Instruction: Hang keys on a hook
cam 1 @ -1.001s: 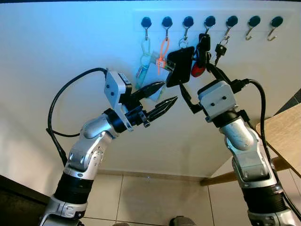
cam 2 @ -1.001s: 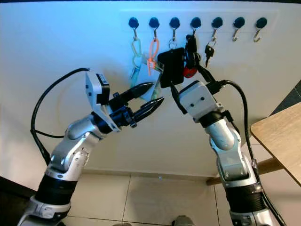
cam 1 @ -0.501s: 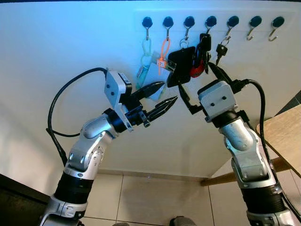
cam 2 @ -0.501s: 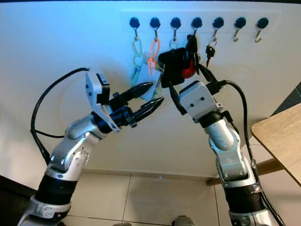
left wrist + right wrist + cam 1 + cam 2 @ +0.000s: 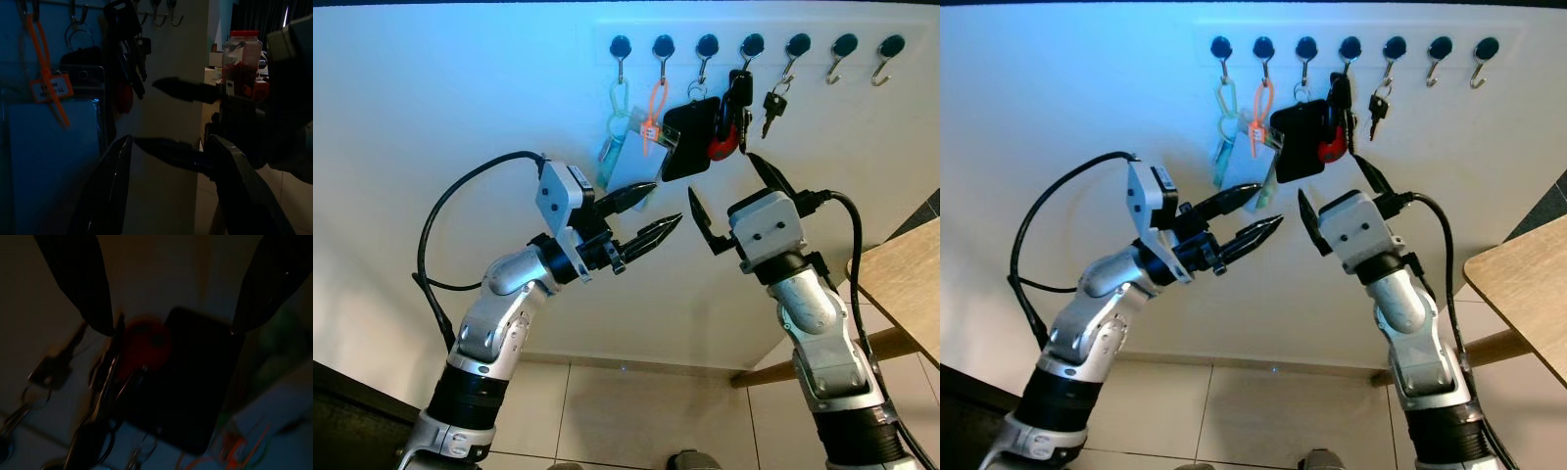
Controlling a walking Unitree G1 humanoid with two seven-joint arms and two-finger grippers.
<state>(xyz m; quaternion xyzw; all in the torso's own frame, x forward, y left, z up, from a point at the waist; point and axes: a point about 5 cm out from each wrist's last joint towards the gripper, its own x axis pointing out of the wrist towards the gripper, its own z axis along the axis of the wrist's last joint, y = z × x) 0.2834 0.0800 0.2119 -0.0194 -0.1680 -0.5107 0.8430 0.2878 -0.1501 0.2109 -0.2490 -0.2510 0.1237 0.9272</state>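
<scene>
Black key fob with dark keys and a red tag [image 5: 705, 137]: hanging from the fourth black-knobbed metal hook [image 5: 751, 46] counted from the left of the white wall rail [image 5: 754, 29], long axis straight down, bunch resting against the wall. Free of both pincers, so the hanging looks done.

Right pincer [image 5: 728, 196]: just below the bunch, fingers spread wide and empty, one black finger [image 5: 697, 217] at about 7 o'clock from the fob, the other at about 5 o'clock. From this pincer, bunch lying at 12 o'clock, near but apart. In the right wrist view, red tag and black fob [image 5: 195, 377] sitting between the two dark fingertips, none touching.

Left pincer [image 5: 641, 215]: at roughly 8 o'clock from the bunch, fingers parted moderately, holding nothing, pointing toward the right arm. Farther from the keys than the right pincer.

Neighbours on the rail: pale green clip with a clear card sleeve [image 5: 617, 122] on the first hook, orange plastic tie tag [image 5: 654, 113] on the second, small dark key set [image 5: 771, 103] on the fifth, the last two hooks bare. Light wooden worktop edge [image 5: 901, 284] at 4 o'clock, tiled floor [image 5: 607, 411] below.

Likely next: a plain withdrawal down and away, keeping the right fingers clear of the dangling bunch so nothing lifts off the hook.
</scene>
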